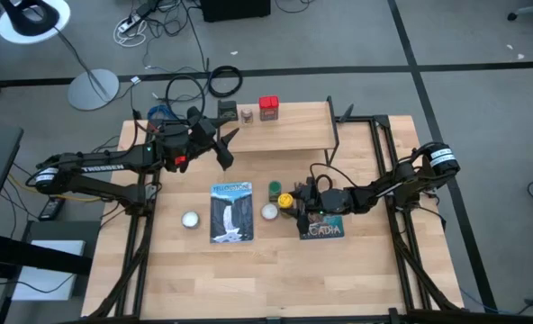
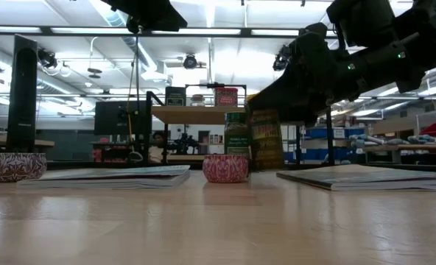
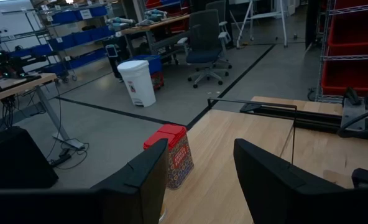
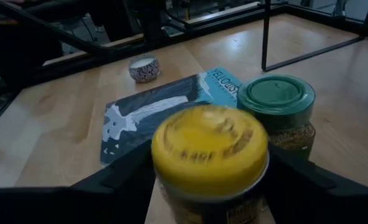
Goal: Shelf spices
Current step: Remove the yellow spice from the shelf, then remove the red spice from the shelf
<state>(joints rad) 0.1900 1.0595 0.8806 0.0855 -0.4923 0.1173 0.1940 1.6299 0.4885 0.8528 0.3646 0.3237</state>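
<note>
High view — right tool (image 1: 293, 205): low over the wooden bench (image 1: 275, 270), its dark fingers on either side of the yellow-capped jar (image 1: 286, 200); the green jar (image 1: 274, 190) stands just beside it, and one white candle (image 1: 269, 211) lies close on the same side.
High view — left tool (image 1: 223, 144): above the near edge of the shelf (image 1: 293, 135), fingers spread wide, nothing between them.
High view — shelf: light wooden board; the red boxy tin (image 1: 268, 108), tiny brown jar (image 1: 246, 114) and dark square tin (image 1: 227, 112) stand in a row along its far edge, beyond the left tool.
High view — books: one flat picture book (image 1: 230, 211) lies between the two tools; a second (image 1: 322, 228) lies partly under the right tool.
Low view — shelf: thin black legs, three containers on top; patterned round tins sit on the bench in front.
Left wrist view — left tool (image 3: 199, 180): two broad dark fingers well apart; the red tin, boxy with a printed side, stands on the board just past them.
Right wrist view — right tool (image 4: 209, 180): opening around the jar — round yellow cap, smooth and domed; the green jar's ribbed round lid is just beside it.
</note>
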